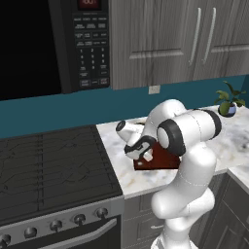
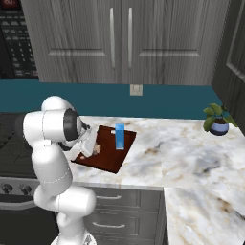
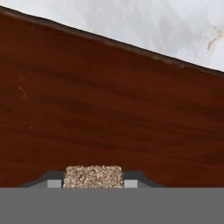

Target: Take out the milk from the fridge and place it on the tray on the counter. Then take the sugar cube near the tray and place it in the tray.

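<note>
1. Hand view: pincer (image 3: 93, 183) low over the reddish-brown tray (image 3: 109, 109), fingers (image 3: 53, 181) flanking the sugar cube (image 3: 93, 176), apparently gripping it.
2. Right base view: blue milk carton (image 2: 119, 136) upright on tray (image 2: 107, 160), tray on marbled desk (image 2: 191, 158).

base cams flank arm, share tray (image 2: 112, 160), hand cam close above it
</note>
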